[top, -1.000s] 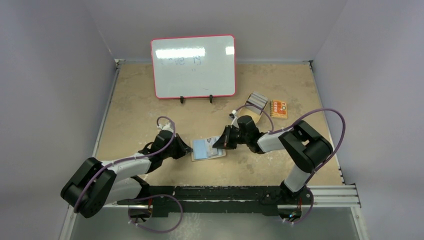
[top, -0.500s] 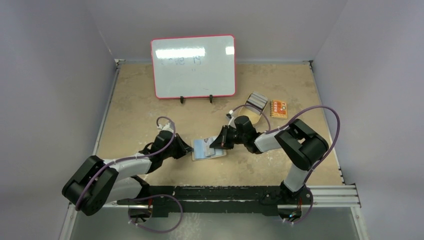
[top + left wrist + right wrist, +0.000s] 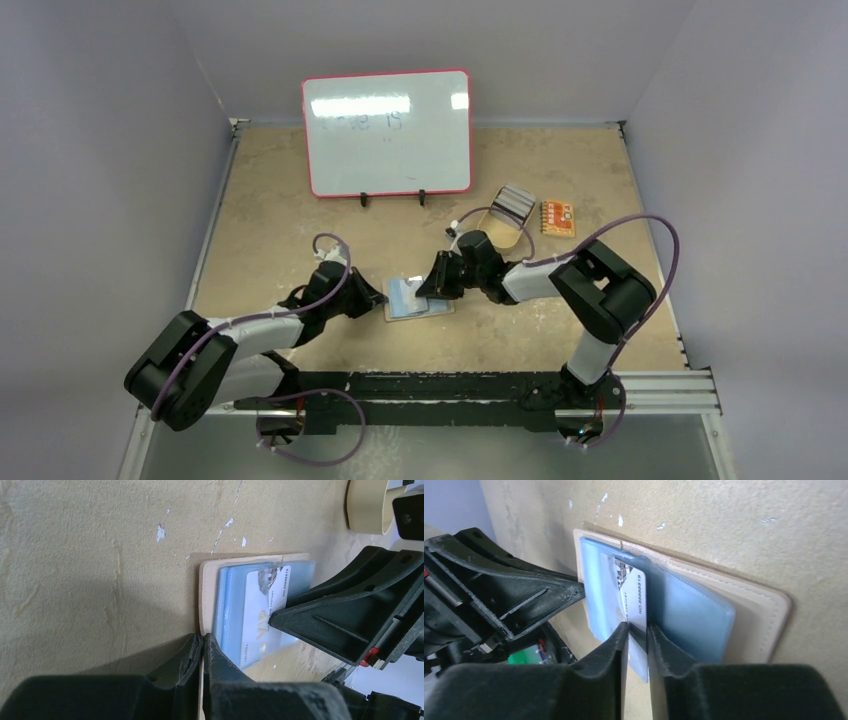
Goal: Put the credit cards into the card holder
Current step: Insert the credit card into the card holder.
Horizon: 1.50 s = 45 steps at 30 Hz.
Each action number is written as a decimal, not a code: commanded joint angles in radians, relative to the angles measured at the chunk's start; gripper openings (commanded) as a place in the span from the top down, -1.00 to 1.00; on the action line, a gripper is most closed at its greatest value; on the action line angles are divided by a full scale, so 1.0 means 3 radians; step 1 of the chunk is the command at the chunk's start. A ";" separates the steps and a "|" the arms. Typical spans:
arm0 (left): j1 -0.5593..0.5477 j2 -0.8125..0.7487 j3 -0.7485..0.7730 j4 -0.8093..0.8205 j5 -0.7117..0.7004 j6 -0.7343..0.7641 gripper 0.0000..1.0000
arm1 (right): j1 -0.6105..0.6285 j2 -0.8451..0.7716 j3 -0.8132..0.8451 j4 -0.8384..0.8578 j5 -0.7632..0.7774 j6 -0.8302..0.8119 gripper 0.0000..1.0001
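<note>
The card holder (image 3: 415, 300) is laid open and flat on the table (image 3: 290, 200), between the two arms. Its left edge is pinched by the left gripper (image 3: 202, 639), whose fingers are closed on the thin tan rim. A white card (image 3: 631, 587), printed with a number and the letters VIP, is seen partly tucked among the clear bluish sleeves (image 3: 694, 610) of the card holder, with its near end sticking out. That end is straddled by the right gripper (image 3: 638, 626), whose fingers are held a narrow gap apart; whether the card is touched by the pads cannot be told. The other credit cards (image 3: 513, 203) are bunched at the far rim of a tan oval dish (image 3: 497, 235), well apart from the card holder, to the right and further back. A red-framed whiteboard (image 3: 387, 132) is propped upright at the back of the table
</note>
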 commanded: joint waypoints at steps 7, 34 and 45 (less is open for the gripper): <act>-0.0015 -0.0038 -0.0043 0.0001 -0.0001 -0.0033 1.00 | 0.0037 -0.0590 0.0162 -0.1069 0.0752 -0.0509 0.16; -0.0015 0.0007 -0.0020 0.0102 0.0022 -0.0043 1.00 | 0.0414 -0.0115 0.0428 -0.0633 0.0425 -0.0310 0.37; -0.0012 -0.0040 0.0075 -0.0086 -0.0008 0.0048 1.00 | 0.0422 -0.0270 0.0660 -0.1224 0.0321 -0.0738 0.26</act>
